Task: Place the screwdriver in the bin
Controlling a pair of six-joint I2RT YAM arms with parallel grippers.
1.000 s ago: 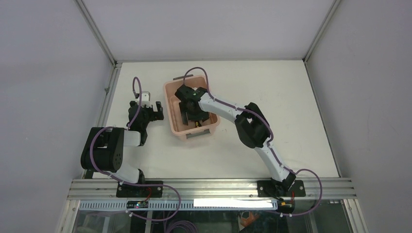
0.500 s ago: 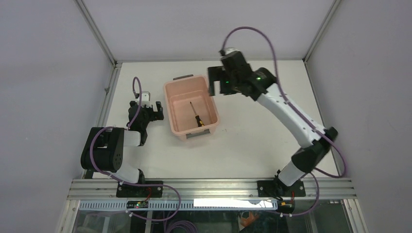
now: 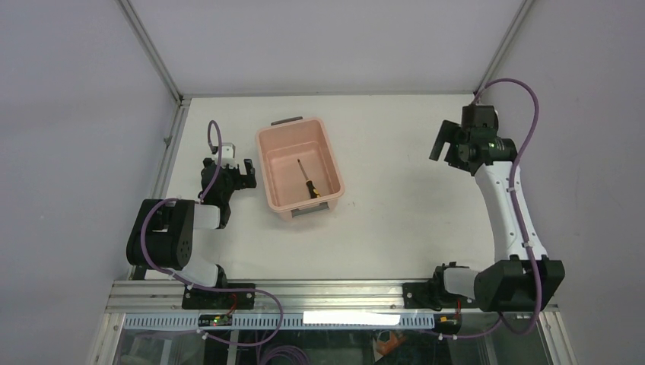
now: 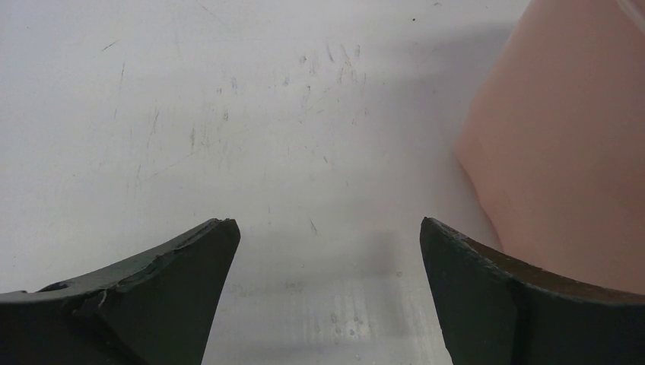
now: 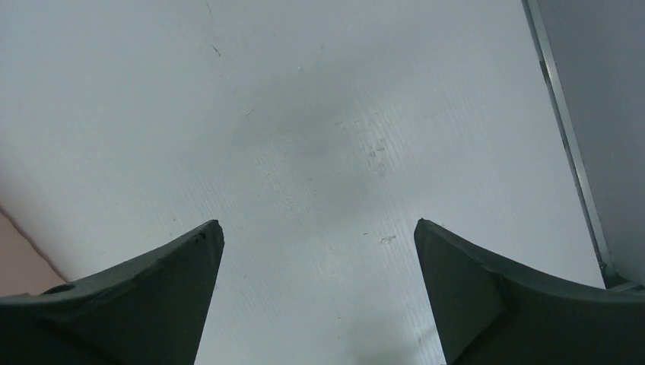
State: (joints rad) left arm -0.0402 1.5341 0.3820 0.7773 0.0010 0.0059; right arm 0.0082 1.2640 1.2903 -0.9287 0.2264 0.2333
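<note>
A screwdriver (image 3: 306,181) lies inside the pink bin (image 3: 264,166); the right gripper (image 5: 317,232), spread and empty, hangs well apart, while the left gripper (image 4: 327,228), also spread, sits beside the bin and could bump it if swung

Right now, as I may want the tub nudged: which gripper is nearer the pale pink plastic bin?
Left. The left gripper sits open just left of the pale pink rectangular plastic bin; the right gripper hangs open far off to its right.

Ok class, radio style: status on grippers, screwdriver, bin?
Left gripper open, empty, beside bin. Right gripper open, empty, clear of bin. Screwdriver lying inside bin. Nothing obstructing.
</note>
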